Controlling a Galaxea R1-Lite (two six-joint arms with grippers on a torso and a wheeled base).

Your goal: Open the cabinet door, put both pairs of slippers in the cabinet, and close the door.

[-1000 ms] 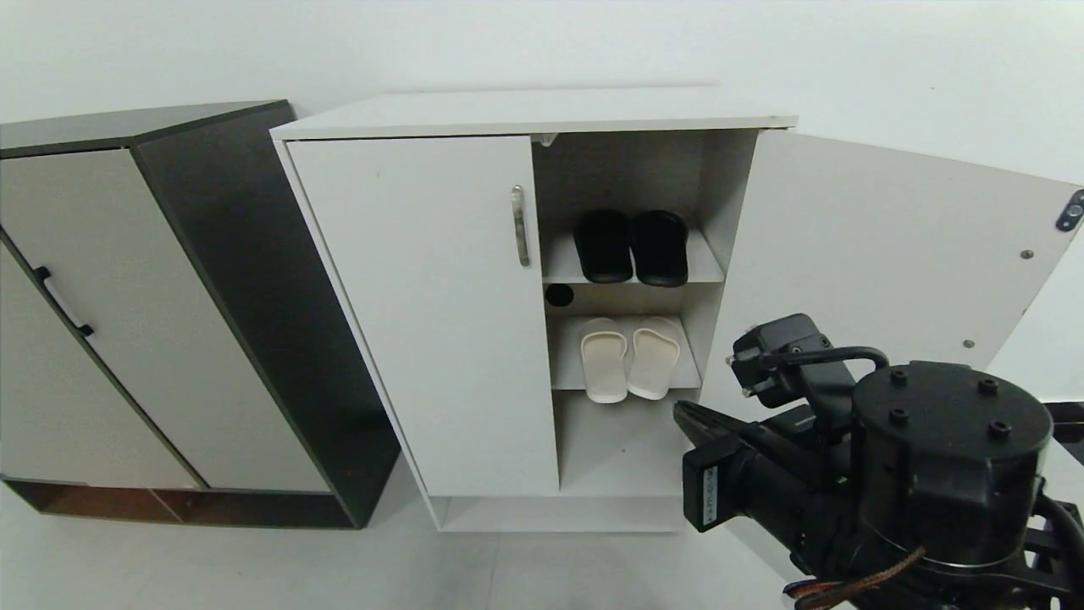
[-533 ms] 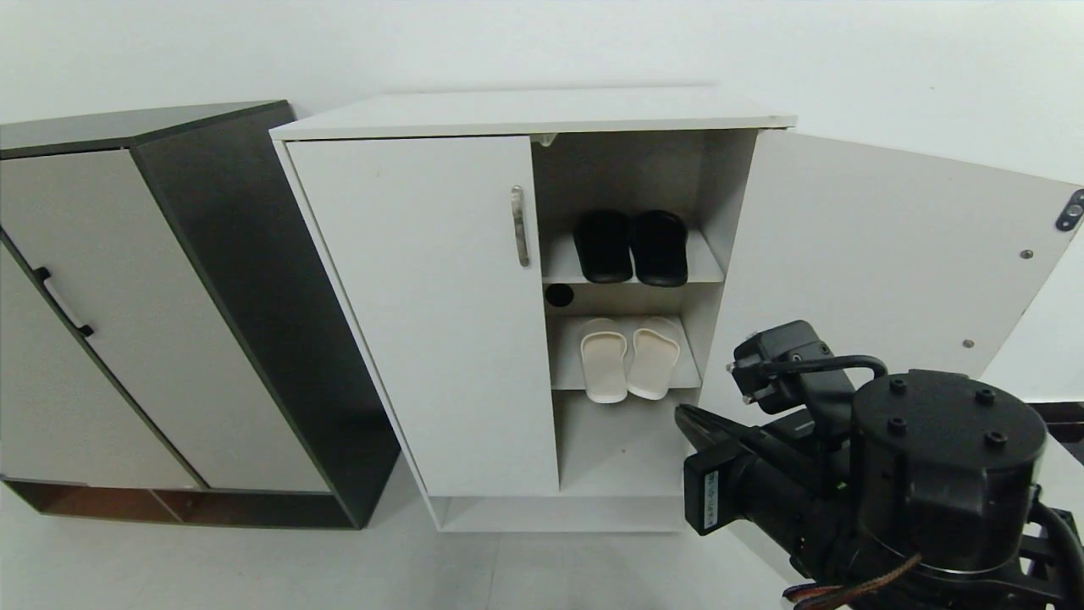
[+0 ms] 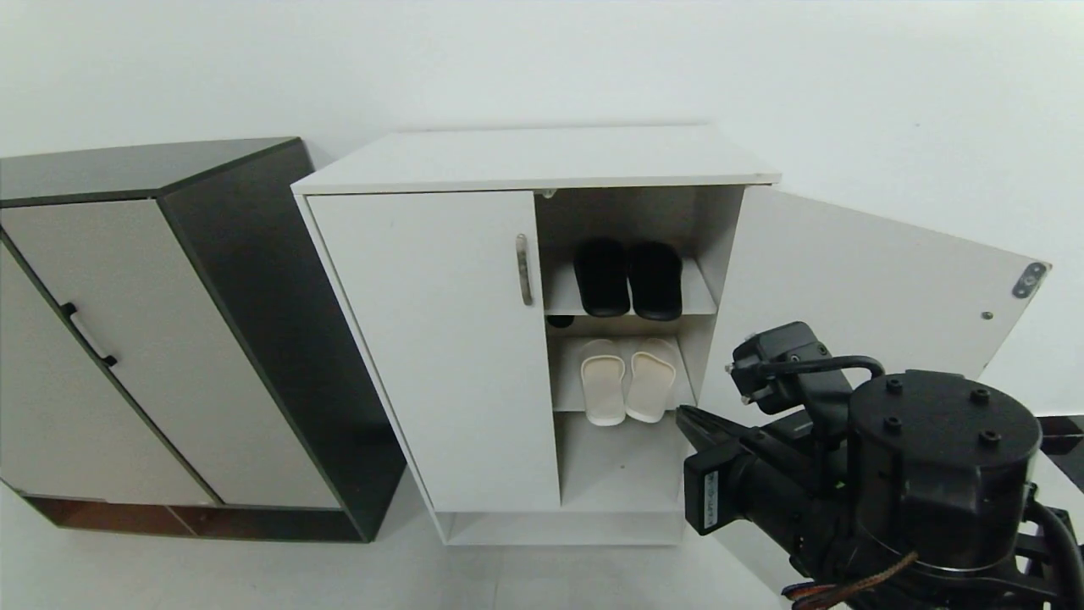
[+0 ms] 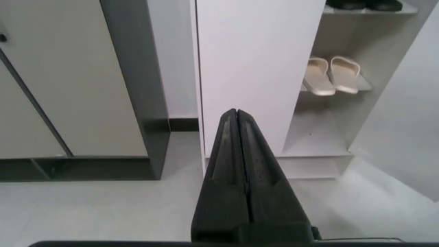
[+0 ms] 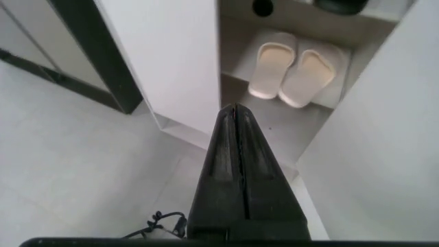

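Observation:
The white cabinet [image 3: 533, 161] stands with its right door [image 3: 864, 288] swung wide open and its left door [image 3: 432, 339] closed. A pair of black slippers [image 3: 628, 280] rests on the upper shelf. Below it, a pair of white slippers [image 3: 627, 379] [image 4: 336, 74] [image 5: 295, 65] lies on the middle shelf. My right gripper [image 3: 690, 419] [image 5: 234, 108] is shut and empty, held low in front of the open compartment, beside the open door. My left gripper [image 4: 236, 113] is also shut and empty, facing the closed left door from a distance.
A dark cabinet [image 3: 254, 339] with grey doors stands close to the left of the white one. The bottom compartment [image 3: 618, 462] of the white cabinet holds nothing. Bare floor [image 3: 254, 576] lies in front of both cabinets.
The whole head picture has shifted: the cabinets now sit lower and a little smaller, so the camera has moved. The slippers and the doors are unchanged.

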